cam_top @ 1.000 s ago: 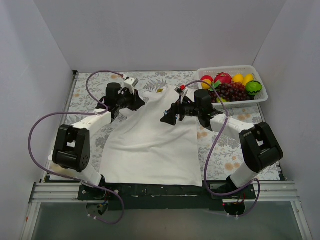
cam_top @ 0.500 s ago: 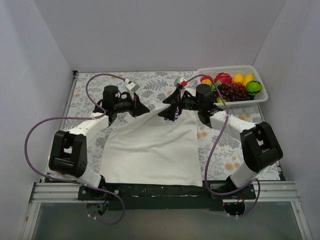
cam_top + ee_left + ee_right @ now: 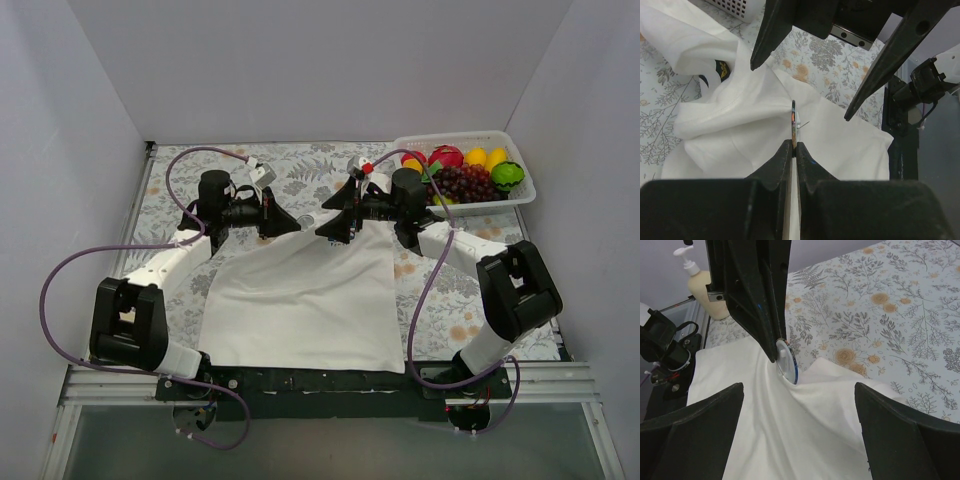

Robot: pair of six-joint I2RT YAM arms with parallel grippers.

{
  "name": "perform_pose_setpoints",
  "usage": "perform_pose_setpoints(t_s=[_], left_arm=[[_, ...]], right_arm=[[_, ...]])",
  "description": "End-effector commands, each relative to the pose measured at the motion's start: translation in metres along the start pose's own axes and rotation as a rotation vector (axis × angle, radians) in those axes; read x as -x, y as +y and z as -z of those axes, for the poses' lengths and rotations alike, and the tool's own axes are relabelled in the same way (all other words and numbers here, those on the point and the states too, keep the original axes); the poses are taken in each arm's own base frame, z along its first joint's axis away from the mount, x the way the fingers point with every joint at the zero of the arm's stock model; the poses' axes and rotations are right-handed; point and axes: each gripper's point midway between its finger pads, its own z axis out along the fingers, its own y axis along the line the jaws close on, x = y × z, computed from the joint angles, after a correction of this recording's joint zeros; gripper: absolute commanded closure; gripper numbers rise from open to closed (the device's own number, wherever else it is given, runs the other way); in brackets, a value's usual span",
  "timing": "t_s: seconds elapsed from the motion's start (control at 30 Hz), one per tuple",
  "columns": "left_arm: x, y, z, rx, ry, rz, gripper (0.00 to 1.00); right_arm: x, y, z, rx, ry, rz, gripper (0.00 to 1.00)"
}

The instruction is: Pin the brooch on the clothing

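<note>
A white T-shirt [image 3: 300, 300] is laid on a floral-patterned desk [image 3: 310, 158]. Its lower part is spread flat and its upper part is gathered into folds between two black robot arms. The brooch [image 3: 794, 117] is gripped edge-on in the left pincer [image 3: 794, 145], whose fingers are clamped tightly on it; a thin pin can be seen sticking out from its side. In the right wrist view a pale face and a blue rim are shown on the brooch, and its lower edge is pressed into a raised fold of the shirt. The right pincer [image 3: 332, 226] is held wide, with nothing between its fingers, just beside the left one and over the same fold. A white basket [image 3: 460, 136] of fruit is set at the far right of the desk. A cream pump bottle [image 3: 701, 284] is seen in the right wrist view only, beyond the left pincer.
</note>
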Motion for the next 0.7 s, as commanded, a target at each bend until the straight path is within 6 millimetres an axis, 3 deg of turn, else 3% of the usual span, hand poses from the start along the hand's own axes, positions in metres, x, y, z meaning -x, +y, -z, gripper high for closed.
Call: perform_pose_setpoints(t_s=[0.0,0.67], left_arm=[[0.02,-0.028,0.008,-0.094,-0.009,-0.043,1.0],[0.025,-0.04,0.011,-0.126,-0.006,-0.031,1.0]], right_arm=[[0.02,0.008,-0.003,0.057,-0.049,0.052,0.02],[0.015,0.012,-0.025,0.106,-0.023,0.005,0.08]])
